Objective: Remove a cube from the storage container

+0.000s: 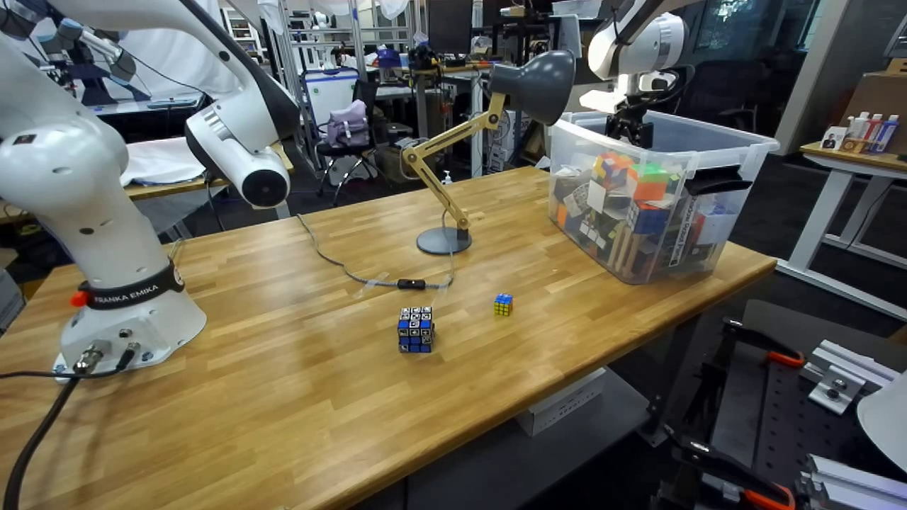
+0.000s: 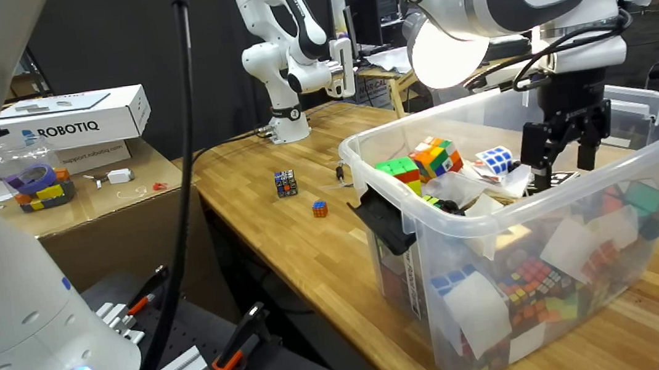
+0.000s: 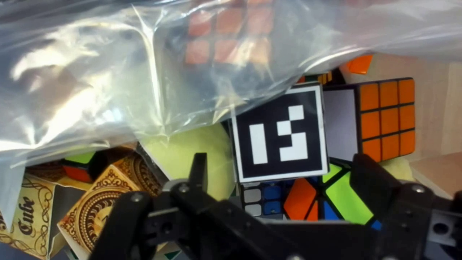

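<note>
The cube (image 3: 285,133), black with white marks and a white border, lies face up among other puzzles in the wrist view. A clear plastic bag covers its upper left corner. Its black-and-white top (image 2: 563,178) also shows below the fingers in an exterior view. The storage container (image 2: 464,226), a clear bin with a whitish rim, stands on the table in both exterior views (image 1: 730,144). My gripper (image 3: 280,157) is open and empty, fingers spread wider than the cube. It reaches down inside the bin in both exterior views (image 2: 565,170) (image 1: 631,136).
Clear bag (image 3: 108,83) lies beside an orange-faced cube (image 3: 388,119) and patterned box (image 3: 104,206). A dark blue cube (image 1: 415,329) and tiny cube (image 1: 503,305) sit on the table (image 1: 305,418). A desk lamp (image 1: 444,241) and another arm (image 1: 127,312) stand there too.
</note>
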### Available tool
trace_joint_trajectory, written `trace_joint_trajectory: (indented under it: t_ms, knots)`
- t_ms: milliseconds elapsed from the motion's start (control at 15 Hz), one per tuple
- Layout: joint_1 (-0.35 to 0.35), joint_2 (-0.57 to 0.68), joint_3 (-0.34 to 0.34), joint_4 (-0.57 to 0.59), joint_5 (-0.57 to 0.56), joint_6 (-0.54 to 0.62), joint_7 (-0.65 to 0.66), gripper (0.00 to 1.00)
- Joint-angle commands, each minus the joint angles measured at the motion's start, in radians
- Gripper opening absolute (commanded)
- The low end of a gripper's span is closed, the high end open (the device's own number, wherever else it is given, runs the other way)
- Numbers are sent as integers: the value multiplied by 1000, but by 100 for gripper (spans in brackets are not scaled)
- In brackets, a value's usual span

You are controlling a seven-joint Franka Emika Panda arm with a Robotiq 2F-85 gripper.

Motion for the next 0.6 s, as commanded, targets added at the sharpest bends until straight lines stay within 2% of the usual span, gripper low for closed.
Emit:
trace_joint_trajectory:
  t_ms: [0, 533]
  knots:
    - [-26, 34, 20, 60, -4, -24, -10, 100]
    - [-26, 72, 32, 108, -6, -45, -6, 100]
